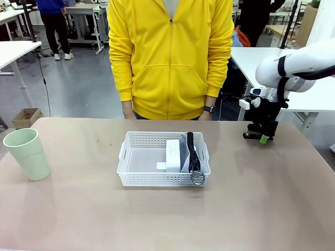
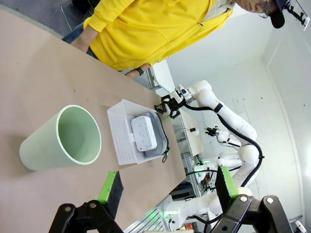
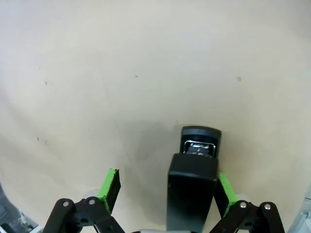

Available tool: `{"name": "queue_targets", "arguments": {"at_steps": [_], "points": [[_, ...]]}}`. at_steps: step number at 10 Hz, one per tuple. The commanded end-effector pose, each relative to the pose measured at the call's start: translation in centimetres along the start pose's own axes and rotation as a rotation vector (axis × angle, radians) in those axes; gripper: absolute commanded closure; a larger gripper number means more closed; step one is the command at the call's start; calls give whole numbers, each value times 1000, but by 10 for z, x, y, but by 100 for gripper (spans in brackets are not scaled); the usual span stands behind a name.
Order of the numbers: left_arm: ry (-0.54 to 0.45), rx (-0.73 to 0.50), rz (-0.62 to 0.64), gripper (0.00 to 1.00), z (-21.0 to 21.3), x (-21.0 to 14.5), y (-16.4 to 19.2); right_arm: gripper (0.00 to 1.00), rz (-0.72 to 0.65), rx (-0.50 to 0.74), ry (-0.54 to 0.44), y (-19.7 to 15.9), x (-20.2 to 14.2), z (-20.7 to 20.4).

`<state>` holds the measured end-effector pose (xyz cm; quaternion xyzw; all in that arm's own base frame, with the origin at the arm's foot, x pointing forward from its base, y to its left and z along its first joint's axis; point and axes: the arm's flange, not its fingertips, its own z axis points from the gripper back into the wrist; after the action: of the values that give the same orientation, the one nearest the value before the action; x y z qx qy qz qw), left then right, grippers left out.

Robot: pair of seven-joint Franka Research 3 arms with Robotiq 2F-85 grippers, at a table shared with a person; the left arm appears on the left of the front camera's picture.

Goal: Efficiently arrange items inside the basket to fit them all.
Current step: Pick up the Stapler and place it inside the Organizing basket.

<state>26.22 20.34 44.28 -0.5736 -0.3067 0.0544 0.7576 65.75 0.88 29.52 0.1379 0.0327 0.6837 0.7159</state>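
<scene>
The white basket (image 1: 137, 138) (image 2: 119, 131) sits mid-table, holding the small white box (image 1: 172, 152) (image 2: 143, 132) beside the grey pouch (image 1: 184, 156) (image 2: 159, 127), whose black strap (image 1: 190, 149) and metal ring (image 1: 198, 178) lie at the basket's right end. A pale green cup (image 1: 27, 153) (image 2: 63, 138) stands upright at the table's left. My right gripper (image 1: 260, 137) (image 3: 167, 189) is low at the table's far right, open, with the black stapler (image 3: 193, 184) (image 1: 250, 136) between its fingers, against the right pad (image 3: 224, 188). My left gripper (image 2: 167, 189) hangs open above the cup's side of the table.
A person in a yellow hoodie (image 1: 170, 57) stands at the far edge behind the basket, hands down at the sides. Bare tabletop (image 1: 172, 219) stretches in front of the basket and between basket and cup. A cardboard box (image 1: 26, 117) is on the floor far left.
</scene>
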Motion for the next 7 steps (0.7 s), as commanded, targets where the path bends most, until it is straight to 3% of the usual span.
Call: {"name": "queue_targets", "arguments": {"at_steps": [1,2,5,7], "points": [[-16,-23,-21,0,-2,-2,-1,0,-46,21,71,-1,10,-4],[-16,-23,-21,0,-2,-2,-1,0,-4,15,76,-1,12,-10],[-16,-23,-21,0,-2,-2,-1,0,-69,-59,123,-6,12,-21],[-16,-23,-21,0,-2,-2,-1,0,-13,-101,100,-2,8,-17]]}}
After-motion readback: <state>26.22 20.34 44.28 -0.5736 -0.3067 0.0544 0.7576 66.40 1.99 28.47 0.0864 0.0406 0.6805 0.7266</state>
